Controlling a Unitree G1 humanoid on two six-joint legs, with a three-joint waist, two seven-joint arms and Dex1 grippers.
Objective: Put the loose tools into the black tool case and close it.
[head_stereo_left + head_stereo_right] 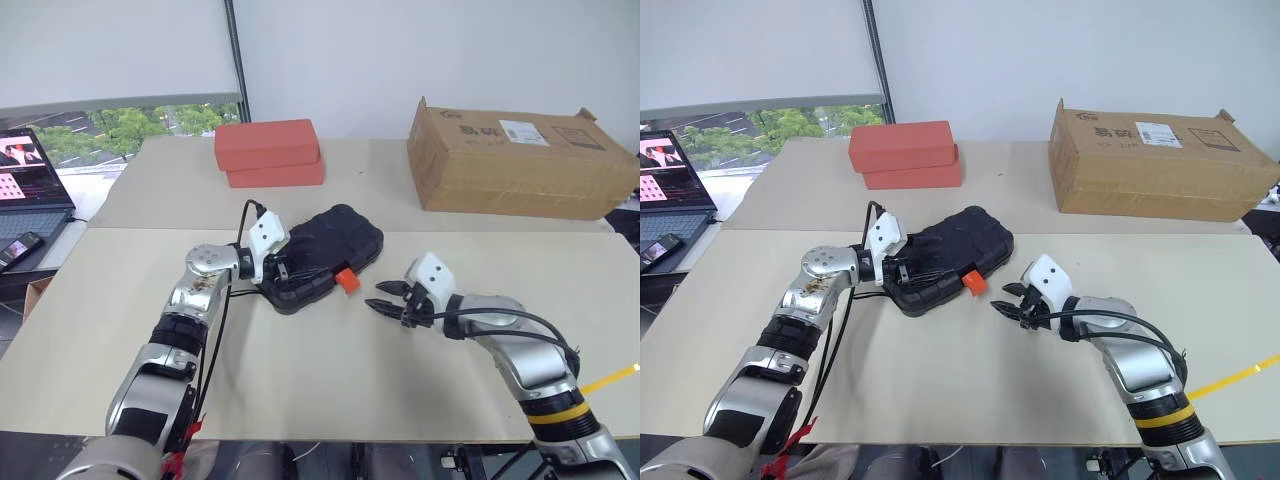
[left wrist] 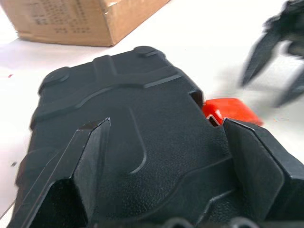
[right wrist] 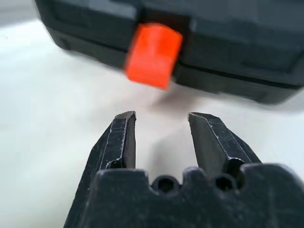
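The black tool case [image 1: 335,240] lies closed in the middle of the table, its small orange latch [image 1: 346,280] sticking out of the near edge. My left gripper [image 1: 285,270] is at the case's near-left end, open wide, with its fingers [image 2: 90,147] over the lid. My right gripper [image 1: 385,297] hovers just right of the latch [image 3: 153,54], pointing at it, jaws part open with nothing between them. A short gap of bare table separates it from the latch. The loose tools are out of view.
Two stacked red boxes [image 1: 268,152] sit behind the case at the table's far side. A cardboard box [image 1: 515,160] stands at the far right. A laptop [image 1: 30,170] and a phone [image 1: 18,248] lie off the table's left edge.
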